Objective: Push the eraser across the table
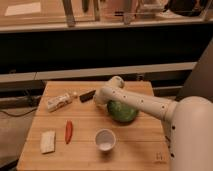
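Note:
The eraser [87, 95], a small dark oblong block, lies on the light wooden table [135, 147] toward its far side, left of centre. My gripper [100, 97] is at the end of the white arm that reaches in from the right. It sits low over the table, right beside the eraser's right end. I cannot tell whether it touches the eraser.
A green bowl [122, 112] sits just right of the gripper, partly under the arm. A whitish crinkled packet [61, 101] lies left of the eraser. A red chili [68, 131], a pale flat block [48, 141] and a white cup [105, 139] lie nearer the front.

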